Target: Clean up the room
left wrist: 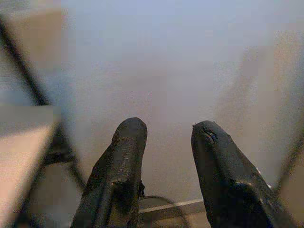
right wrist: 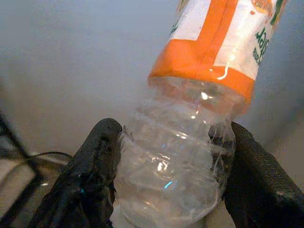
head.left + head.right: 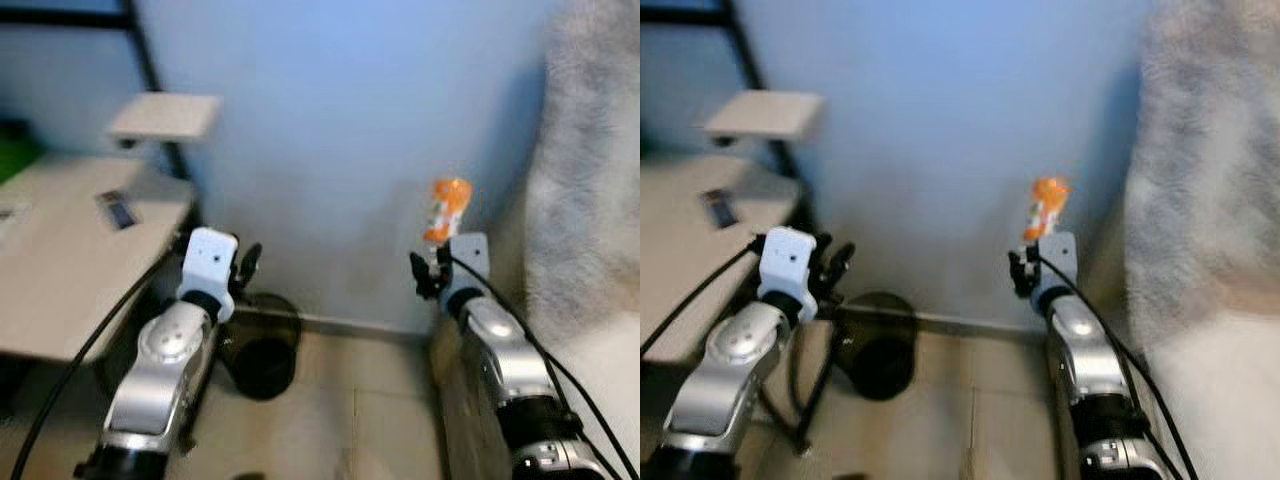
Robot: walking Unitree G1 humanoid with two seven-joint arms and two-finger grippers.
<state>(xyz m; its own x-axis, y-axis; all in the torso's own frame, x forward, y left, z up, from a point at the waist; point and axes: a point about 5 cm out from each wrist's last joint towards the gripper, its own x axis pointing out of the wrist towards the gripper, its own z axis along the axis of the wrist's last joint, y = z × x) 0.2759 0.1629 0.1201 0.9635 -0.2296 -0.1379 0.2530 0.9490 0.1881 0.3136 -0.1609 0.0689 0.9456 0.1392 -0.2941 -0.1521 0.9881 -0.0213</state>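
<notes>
My right gripper [image 3: 432, 268] is shut on a clear plastic bottle [image 2: 190, 123] with an orange and white label [image 3: 446, 210], held upright in front of the blue wall. In the right wrist view both black fingers [image 2: 88, 175] press the bottle's crumpled sides. My left gripper [image 3: 250, 262] is raised beside the desk, open with nothing between its fingers [image 1: 121, 161]. A dark round bin [image 3: 262, 345] stands on the floor against the wall, below and just right of the left gripper.
A light desk [image 3: 70, 260] with a small dark device [image 3: 118, 210] is on the left, with a small shelf [image 3: 165, 115] on a black frame behind. A grey fuzzy blanket [image 3: 585, 180] hangs at the right. Tiled floor [image 3: 350, 410] lies between my arms.
</notes>
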